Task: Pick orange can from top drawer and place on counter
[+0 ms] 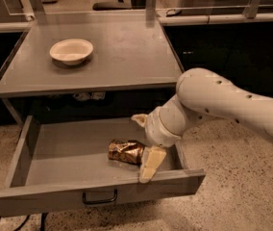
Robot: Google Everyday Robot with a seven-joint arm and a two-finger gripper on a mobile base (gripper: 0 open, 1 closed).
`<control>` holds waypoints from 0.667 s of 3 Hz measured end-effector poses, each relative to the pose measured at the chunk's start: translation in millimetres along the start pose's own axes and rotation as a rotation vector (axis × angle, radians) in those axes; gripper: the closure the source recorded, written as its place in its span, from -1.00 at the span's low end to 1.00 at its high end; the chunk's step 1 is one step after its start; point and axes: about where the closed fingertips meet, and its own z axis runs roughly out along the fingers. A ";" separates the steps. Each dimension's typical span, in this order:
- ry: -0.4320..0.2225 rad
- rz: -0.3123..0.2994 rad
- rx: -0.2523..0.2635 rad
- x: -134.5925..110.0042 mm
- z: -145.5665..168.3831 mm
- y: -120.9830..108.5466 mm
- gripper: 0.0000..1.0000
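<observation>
The orange can [124, 151], dented and orange-brown, lies on its side on the floor of the open top drawer [62, 153], right of centre. My gripper [140, 147] has come down into the drawer from the right, at the can's right end. Its cream fingers [151, 163] stand apart, one toward the drawer front and one toward the back, with the can's end between or just beside them. I cannot tell whether they touch it. The grey counter [127, 52] is above the drawer.
A cream round bowl [71, 50] sits on the counter's left part. The drawer's dark handle [99, 197] is at the front panel's centre. My thick white arm [223, 102] reaches in over the drawer's right wall. The floor is speckled [242, 196].
</observation>
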 end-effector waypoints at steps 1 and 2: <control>-0.014 0.010 0.077 -22.8 26.4 -16.6 -1.00; -0.034 0.063 0.140 -27.3 24.3 -32.8 -1.00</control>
